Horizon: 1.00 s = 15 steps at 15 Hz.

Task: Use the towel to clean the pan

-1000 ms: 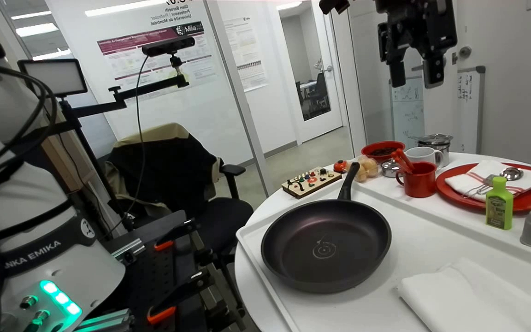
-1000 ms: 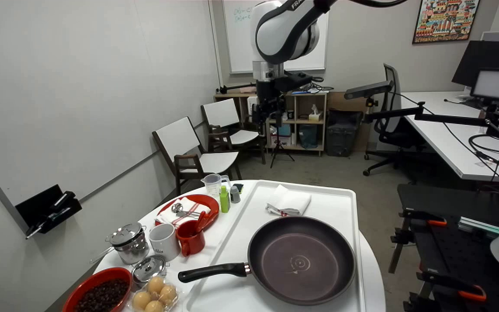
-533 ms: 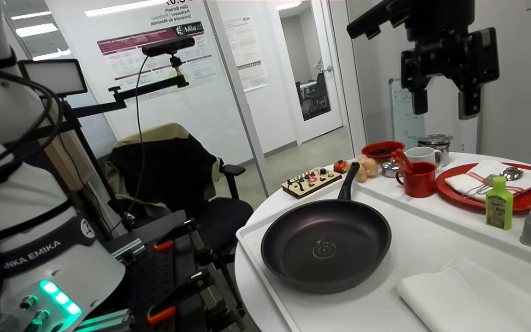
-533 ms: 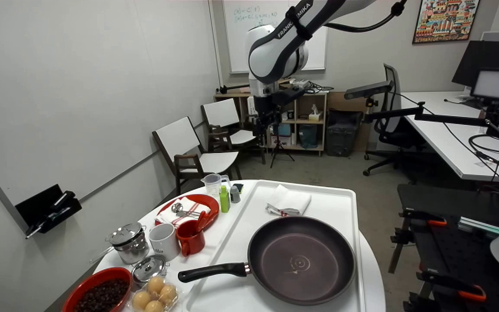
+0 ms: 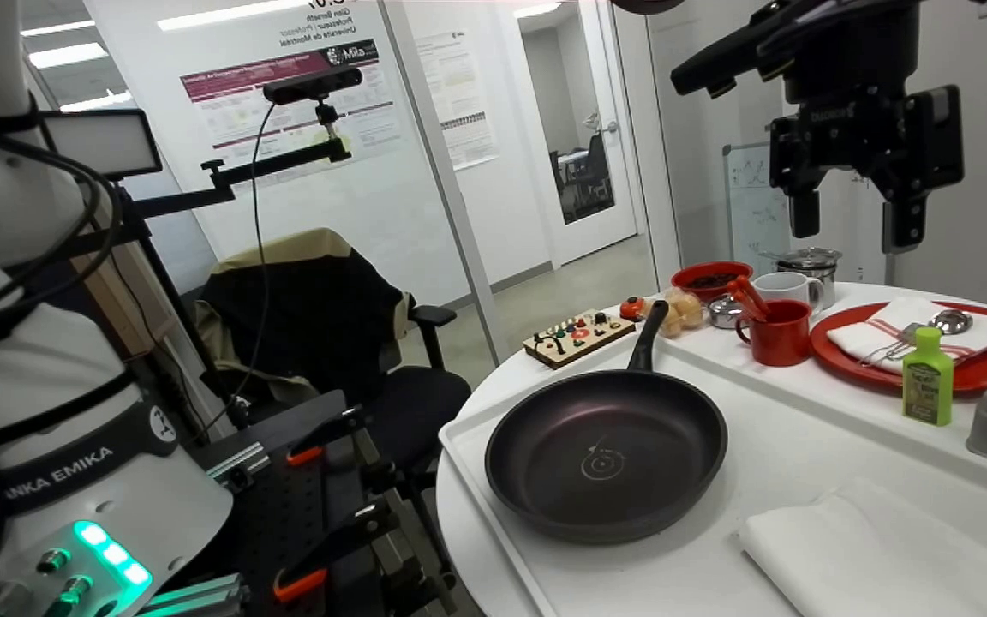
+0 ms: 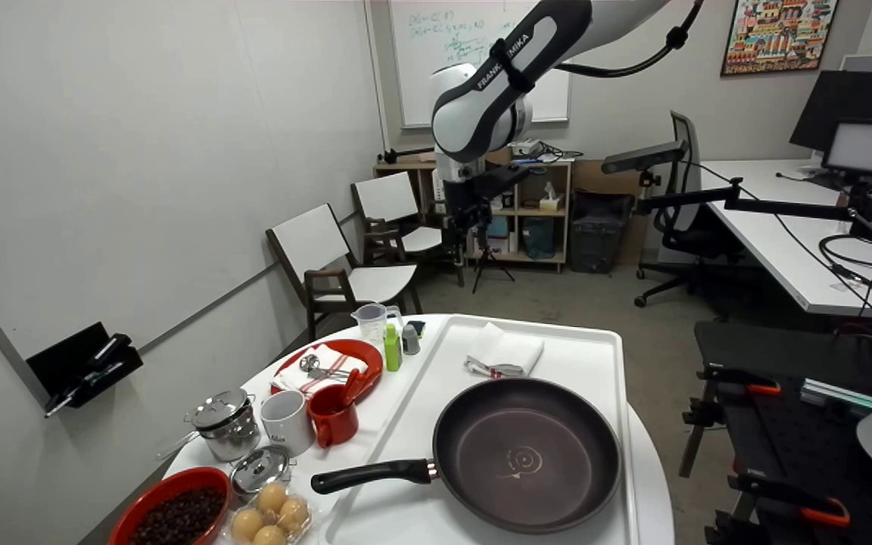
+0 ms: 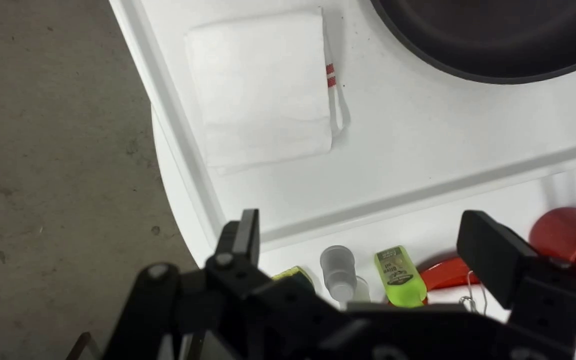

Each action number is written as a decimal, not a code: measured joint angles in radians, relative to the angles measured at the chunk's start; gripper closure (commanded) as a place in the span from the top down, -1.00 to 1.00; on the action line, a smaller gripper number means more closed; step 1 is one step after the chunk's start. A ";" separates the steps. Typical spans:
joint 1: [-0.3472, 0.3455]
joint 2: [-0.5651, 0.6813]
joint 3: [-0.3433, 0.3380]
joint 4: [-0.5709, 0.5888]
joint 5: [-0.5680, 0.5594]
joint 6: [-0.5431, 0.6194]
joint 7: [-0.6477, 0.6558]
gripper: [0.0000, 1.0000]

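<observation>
Because the folded white towel has yet to be picked up, the step in hand is probably the reach for it, best made by travelling across while high and then dropping straight down. The gripper has its fingers wide apart with nothing held between them, and that full spread suits the descent until the tips just meet the white tray. A flat cloth is likely to slip from a shallow pinch, so straddle a thick part of the fold and gather every layer before closing; taken by its red-striped edge alone, it may unfold. Dropping too early could knock the olive oil bottle or grey shaker, both seen through the gap in the wrist view.

Relative to the fingertips, the towel lies lower and well apart, flat on the tray, ahead of the gap and toward the finger on that view's left. The frying pan sits ahead of the opposite finger, near the striped edge but not touching it.
</observation>
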 measured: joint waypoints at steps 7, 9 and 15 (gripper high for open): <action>0.000 0.000 0.000 0.000 0.000 0.000 0.000 1.00; 0.000 0.001 0.000 0.000 -0.001 0.000 0.000 1.00; -0.014 0.043 -0.003 0.011 0.000 0.000 0.000 1.00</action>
